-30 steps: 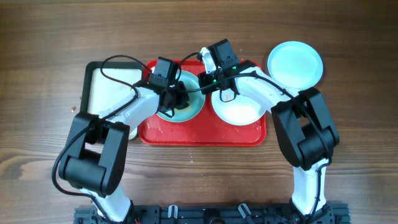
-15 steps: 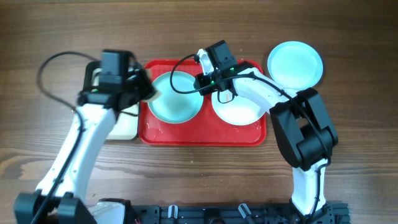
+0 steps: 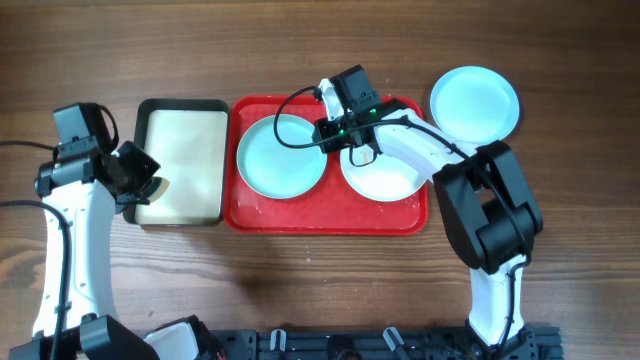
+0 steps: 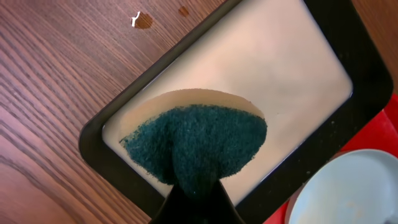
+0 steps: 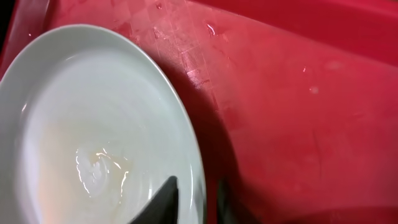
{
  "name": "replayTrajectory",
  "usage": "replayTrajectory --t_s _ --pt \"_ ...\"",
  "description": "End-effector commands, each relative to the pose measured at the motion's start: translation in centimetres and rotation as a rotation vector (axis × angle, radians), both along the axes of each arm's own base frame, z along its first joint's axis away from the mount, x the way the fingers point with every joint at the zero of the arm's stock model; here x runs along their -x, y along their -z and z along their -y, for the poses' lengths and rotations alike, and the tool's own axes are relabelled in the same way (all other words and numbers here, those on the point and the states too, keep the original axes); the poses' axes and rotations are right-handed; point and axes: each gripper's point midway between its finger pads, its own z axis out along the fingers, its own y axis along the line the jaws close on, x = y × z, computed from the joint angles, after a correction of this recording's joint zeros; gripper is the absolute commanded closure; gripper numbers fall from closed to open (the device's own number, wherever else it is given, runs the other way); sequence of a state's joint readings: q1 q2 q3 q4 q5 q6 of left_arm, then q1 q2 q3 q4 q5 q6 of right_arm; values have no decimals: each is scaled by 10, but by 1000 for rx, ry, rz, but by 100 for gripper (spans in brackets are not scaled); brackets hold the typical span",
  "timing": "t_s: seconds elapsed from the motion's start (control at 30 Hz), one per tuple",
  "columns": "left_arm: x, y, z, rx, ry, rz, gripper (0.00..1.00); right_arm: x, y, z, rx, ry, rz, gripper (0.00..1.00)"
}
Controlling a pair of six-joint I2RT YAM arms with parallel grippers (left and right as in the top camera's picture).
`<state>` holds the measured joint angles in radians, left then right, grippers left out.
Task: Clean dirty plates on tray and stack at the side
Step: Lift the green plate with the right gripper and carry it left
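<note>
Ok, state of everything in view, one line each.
left gripper, shut on the scouring pad.
scouring pad, held above the black-rimmed tray.
right gripper, fingers astride a plate rim; grip unclear.
red tray, wet, holding two plates.
light-blue plate on tray, lying flat.
white plate, on tray, partly hidden.
light-blue plate off tray, flat on table.

On red tray (image 3: 330,216): light-blue plate (image 3: 281,156) beside white plate (image 3: 388,178), right gripper (image 3: 355,152) at its far rim. Apart on table (image 3: 300,40), second light-blue plate (image 3: 475,102). Left gripper (image 3: 148,182) over corner of black-rimmed tray (image 3: 183,103).
</note>
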<state>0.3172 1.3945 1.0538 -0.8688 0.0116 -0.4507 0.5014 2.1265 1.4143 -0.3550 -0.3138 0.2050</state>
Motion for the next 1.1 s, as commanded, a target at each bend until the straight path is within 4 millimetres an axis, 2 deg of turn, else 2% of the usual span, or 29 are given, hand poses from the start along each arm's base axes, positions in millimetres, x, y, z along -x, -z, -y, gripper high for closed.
replayTrajectory --t_s 0.0,0.1,0.17,0.27,0.3,0.43,0.5,0.6,0.7,0.83,1.0,1.07 --pt "2 -3 0 -24 50 3 96 5 13 -2 5 -1 -31 95" --pt "8 6 3 -15 52 -19 96 0 10 1 17 11 -13 96" --pt "11 10 4 -12 53 -29 96 -6 2 5 28 27 3 96" --pt "16 17 5 -9 61 -47 96 -19 -29 8 13 45 31 96" --pt "18 20 6 -7 75 -56 96 -27 -54 9 8 57 69 96" --pt "13 22 16 32 123 -30 96 -40 -93 12 24 87 148 95" --pt "7 21 22 44 146 -7 96 -40 -101 5 11 97 155 96" --pt "-1 24 31 33 180 22 96 -42 -101 3 31 134 174 96" --pt "-7 33 41 25 219 45 96 -41 -107 -12 -1 131 194 96" --pt "-10 46 54 18 261 66 96 -35 -117 -43 -13 97 270 96" --pt "-7 48 50 -7 254 54 96 -31 -135 -75 22 116 427 96" --pt "-5 50 46 -26 244 39 96 -29 -150 -93 15 128 522 96"
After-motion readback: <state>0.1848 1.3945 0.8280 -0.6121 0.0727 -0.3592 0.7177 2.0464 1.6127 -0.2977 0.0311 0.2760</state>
